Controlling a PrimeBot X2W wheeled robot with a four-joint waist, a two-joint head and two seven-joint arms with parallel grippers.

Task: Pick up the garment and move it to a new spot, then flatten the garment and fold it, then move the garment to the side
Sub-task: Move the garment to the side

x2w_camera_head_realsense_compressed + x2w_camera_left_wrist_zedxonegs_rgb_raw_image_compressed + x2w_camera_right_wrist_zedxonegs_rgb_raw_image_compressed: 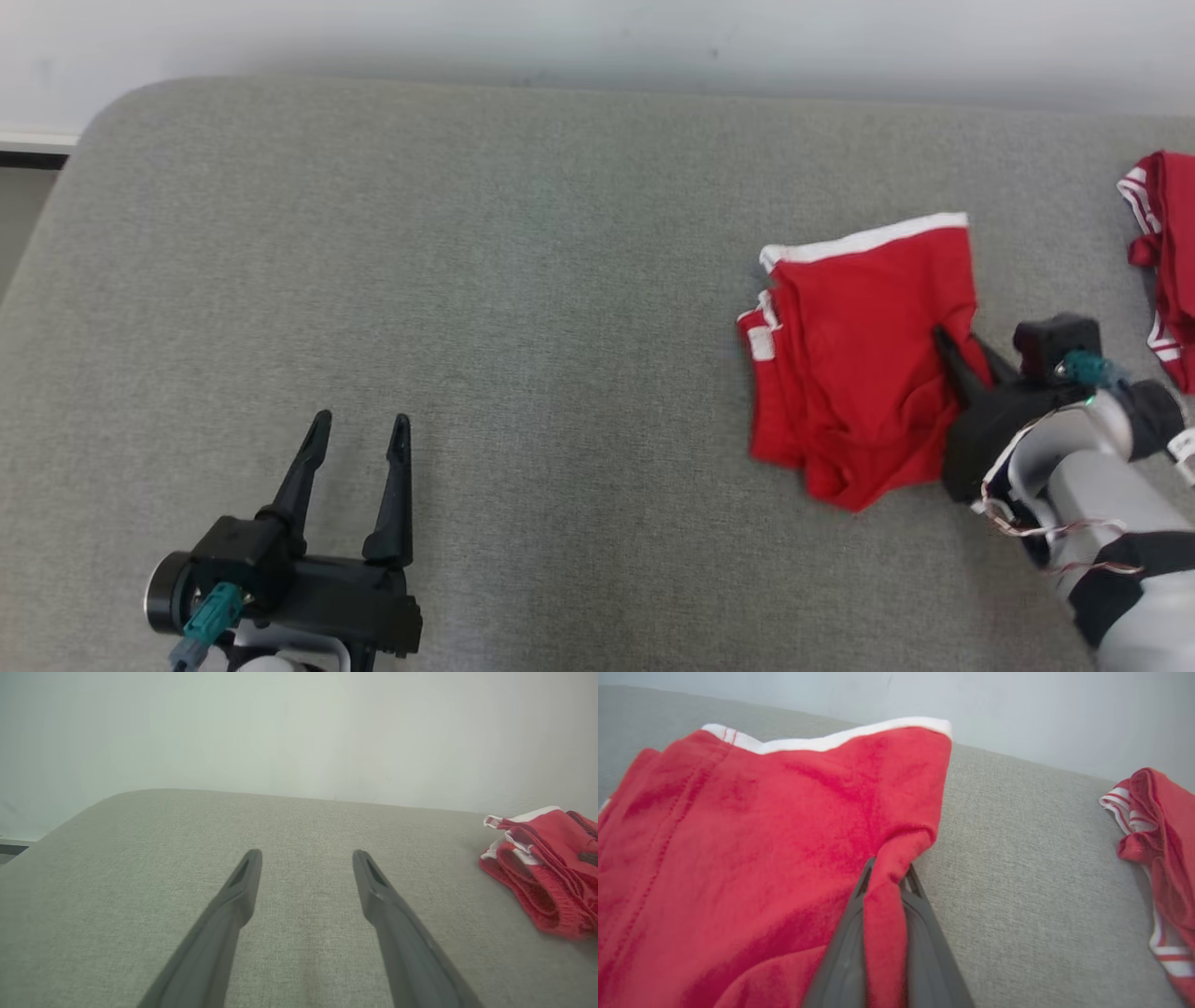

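While folded red garment (859, 355), white-trimmed, lay right of centre on grey cushioned surface (513, 327), right gripper (954, 343) pinched its right edge. Second red garment (1162, 261) lay far right. Left gripper (362, 420) sat lower left, fingers spread, holding nothing. Pale wall (597, 37) stood behind.

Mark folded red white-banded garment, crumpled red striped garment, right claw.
Folded red white-banded garment (859, 355): head view, top layer's middle.
Crumpled red striped garment (1174, 224): head view, red body.
Right claw (889, 870): right wrist view, between fingertips.
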